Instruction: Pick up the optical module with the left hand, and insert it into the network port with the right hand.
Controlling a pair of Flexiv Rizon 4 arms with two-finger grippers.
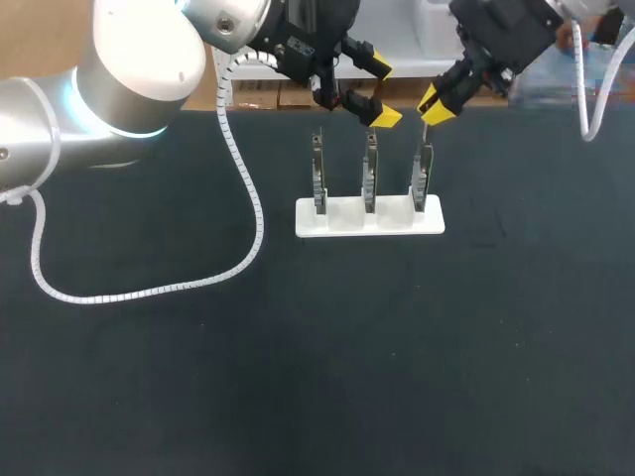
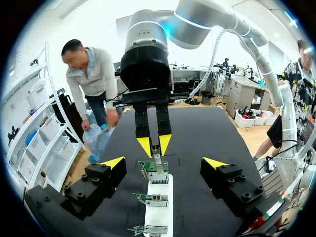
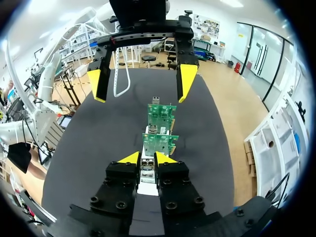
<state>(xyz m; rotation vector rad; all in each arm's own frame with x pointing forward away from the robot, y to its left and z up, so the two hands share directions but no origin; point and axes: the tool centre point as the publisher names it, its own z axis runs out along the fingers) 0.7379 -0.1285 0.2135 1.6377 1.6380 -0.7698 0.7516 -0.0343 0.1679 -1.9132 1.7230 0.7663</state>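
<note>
On the dark table (image 1: 298, 377), toward its far middle, a white holder (image 1: 347, 220) was set with three green boards standing upright in a row: a left board (image 1: 318, 180), a middle board (image 1: 369, 178) and a right board (image 1: 422, 180).

The right gripper (image 1: 435, 107) was held directly above the right board, its yellow tips drawn close together. In the left wrist view a small silver optical module (image 2: 156, 149) was seen pinched between those tips from both sides, and the same was shown in the right wrist view. The module was placed at the top edge of the right board, at the network port (image 2: 157, 168). Whether it was fully seated there could not be told.

The left gripper (image 1: 383, 93) was held above the far side of the row, between the middle and right boards and just left of the right gripper. Its fingers were spread wide and nothing was gripped between them. The two grippers were kept near each other but apart.

A white coiled cable (image 1: 243, 203) was hung from the left arm and was looped down over the left part of the table.
</note>
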